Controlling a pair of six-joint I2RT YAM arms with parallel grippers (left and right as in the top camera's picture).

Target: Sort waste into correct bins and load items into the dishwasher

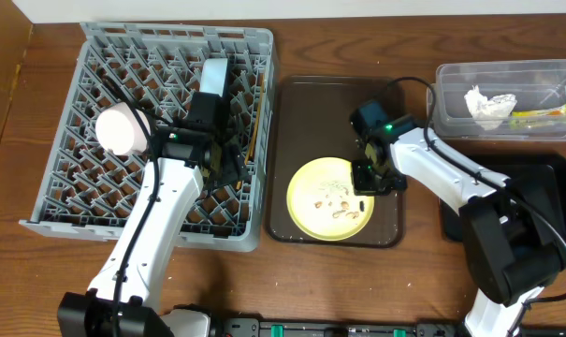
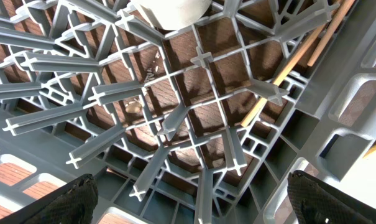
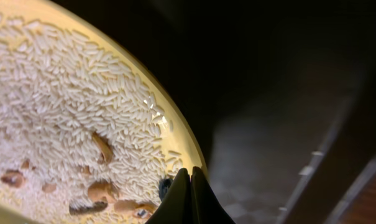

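Spotter: Plate point(image 1: 331, 198) first. It lies on the tray point(image 1: 292, 112), right of the rack point(image 1: 58, 201). Your right tool point(image 3: 189, 186) is at its right rim, closed and pinching that edge.

Checker: Agreed. In your right wrist view the two black tips point(image 3: 178, 208) meet right at the yellow rim. Whether the plate is off the tray, I can't tell.

Spotter: Crumbs point(image 1: 337, 198) sit near the plate's middle, a few beige bits.

Checker: Your left tool point(image 2: 197, 196) hangs over the rack, jaws wide apart above grey pegs and lattice.

Spotter: Chopsticks point(image 1: 256, 117) lie inside the rack along its right wall. The bowl point(image 1: 123, 128) sits in the rack's left half, left of your left arm.

Checker: A white round vessel point(image 2: 169, 11) shows at the top edge of your left wrist view, among the pegs. Which dish it is, I can't tell.

Spotter: Napkin point(image 1: 488, 105) and wrapper point(image 1: 544, 114) are both in the tub point(image 1: 451, 80), at the far right of the surface point(image 1: 39, 281). The napkin is on the left and the wrapper on the right.

Checker: The bin point(image 1: 556, 178) lies just beside the tub, on the side nearer your arms' bases, partly under your right arm.
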